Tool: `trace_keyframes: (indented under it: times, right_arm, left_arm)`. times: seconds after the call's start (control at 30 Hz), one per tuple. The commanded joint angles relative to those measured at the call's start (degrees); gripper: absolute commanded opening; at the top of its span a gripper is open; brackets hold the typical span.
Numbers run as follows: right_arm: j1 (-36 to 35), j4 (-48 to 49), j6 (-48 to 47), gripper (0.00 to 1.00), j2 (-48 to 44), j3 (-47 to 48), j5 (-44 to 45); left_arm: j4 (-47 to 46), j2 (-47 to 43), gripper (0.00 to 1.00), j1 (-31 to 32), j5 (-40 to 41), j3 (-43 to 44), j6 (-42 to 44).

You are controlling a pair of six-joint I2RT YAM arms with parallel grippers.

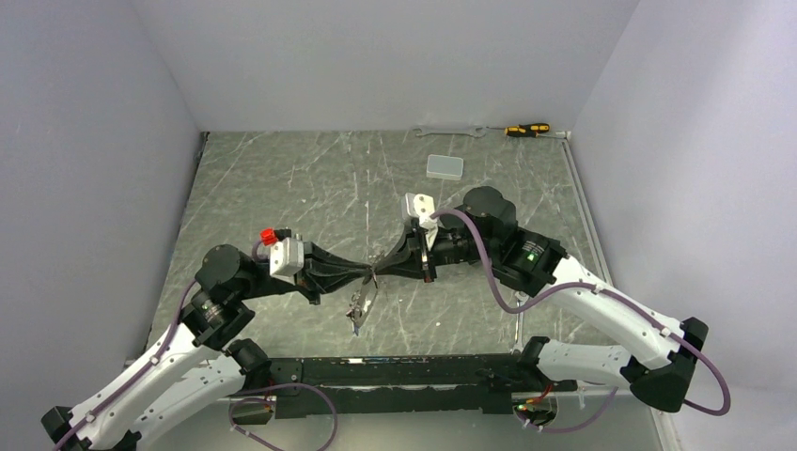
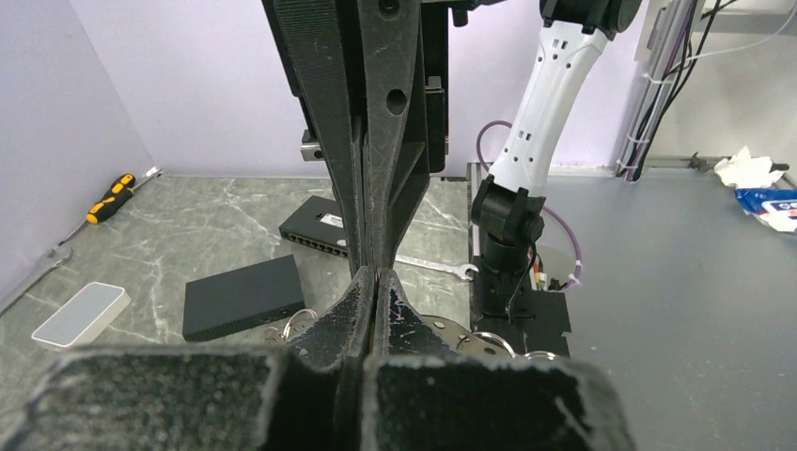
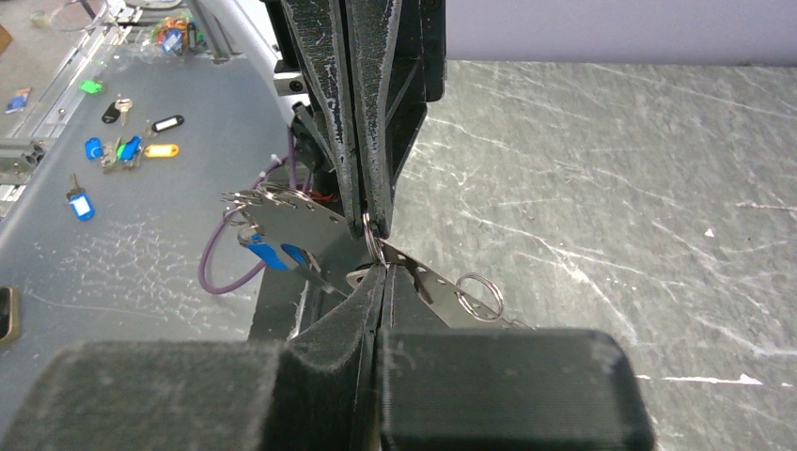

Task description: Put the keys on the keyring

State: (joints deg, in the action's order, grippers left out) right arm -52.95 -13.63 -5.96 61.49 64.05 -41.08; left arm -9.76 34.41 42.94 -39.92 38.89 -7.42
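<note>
Silvery flat metal keys (image 3: 282, 233), one carrying a blue plastic tag (image 3: 273, 254), hung in a bunch above the grey marbled tabletop (image 1: 282, 188), between the two arms. They dangled from the far end of a flat perforated metal plate (image 3: 372, 242), pinched from both sides at one of its split rings. The left gripper (image 3: 365, 218) had its fingers pressed together on the upper part of that ring. The right gripper (image 3: 376, 282) was clamped tip to tip against it on the lower part. Whether its pads also caught a key head could not be told. The plate, with another small split ring (image 3: 479, 296) on it, stuck out beside the pinch.

By the look of it, the step in hand was the threading itself: working a key round the wire coil while both arms held it taut. The next move probably called for one gripper to hold firm while the other slid or turned the key along the coil. A loose pinch could let the bunch drop.

As for containers, only a pale flat rectangular box (image 1: 444, 167) lay near the back wall. It looked closed, and its contents could not be seen.
</note>
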Motion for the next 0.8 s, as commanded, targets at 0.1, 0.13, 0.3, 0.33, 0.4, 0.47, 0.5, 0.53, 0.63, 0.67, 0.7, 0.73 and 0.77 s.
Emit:
trace_keyframes:
  times: [0.1, 0.13, 0.3, 0.33, 0.4, 0.47, 0.5, 0.53, 0.63, 0.67, 0.7, 0.73, 0.77]
  right_arm:
    - [0.0, -0.6, 0.4, 0.00, 1.6, 3.7, -1.0]
    - [0.0, -1.0, 0.5, 0.00, 1.8, 3.9, -1.1]
    - [0.0, -2.2, 1.1, 0.00, 2.1, 4.5, -0.6]
    - [0.0, -2.3, 1.3, 0.00, 2.1, 4.6, -0.5]
    - [0.0, -2.6, 1.6, 0.00, 2.3, 5.0, -0.8]
    - [0.0, -2.9, 2.1, 0.00, 2.6, 5.4, -1.2]
    - [0.0, -3.1, 2.4, 0.00, 2.8, 5.6, -1.9]
    - [0.0, -3.4, 2.5, 0.00, 3.0, 5.8, -2.3]
    - [0.0, -4.5, 3.4, 0.00, 3.9, 6.5, -3.5]
    - [0.0, -5.2, 3.5, 0.00, 4.3, 7.0, -4.1]
    - [0.0, -5.8, 3.6, 0.00, 5.0, 7.5, -4.6]
    - [0.0, -6.5, 3.7, 0.00, 5.4, 7.9, -5.2]
    - [0.0, -7.4, 3.8, 0.00, 6.0, 8.4, -5.7]
  left_arm:
    - [2.8, 0.7, 0.00, 0.0, -3.3, 2.8, 3.6]
    - [3.2, 0.7, 0.00, 0.0, -3.2, 3.0, 3.9]
    - [5.9, 0.2, 0.00, 0.1, -2.5, 3.2, 5.7]
    - [6.2, 0.0, 0.00, 0.1, -2.4, 3.1, 6.0]
    - [6.7, -0.5, 0.00, 0.1, -2.2, 2.9, 6.6]
    - [7.0, -0.8, 0.00, 0.1, -2.0, 2.6, 6.7]
    - [7.0, -1.0, 0.00, 0.0, -2.0, 2.5, 6.7]
    - [7.0, -1.1, 0.00, 0.1, -2.1, 2.4, 6.7]
    - [6.8, -1.3, 0.00, 0.1, -2.8, 2.2, 6.7]
    - [6.7, -1.3, 0.00, 0.1, -3.1, 2.1, 8.2]
    - [6.6, -1.3, 0.00, 0.1, -3.3, 2.1, 8.7]
    - [6.6, -1.3, 0.00, 0.1, -3.5, 2.1, 8.7]
    - [6.5, -1.3, 0.00, 0.0, -3.5, 2.0, 8.8]
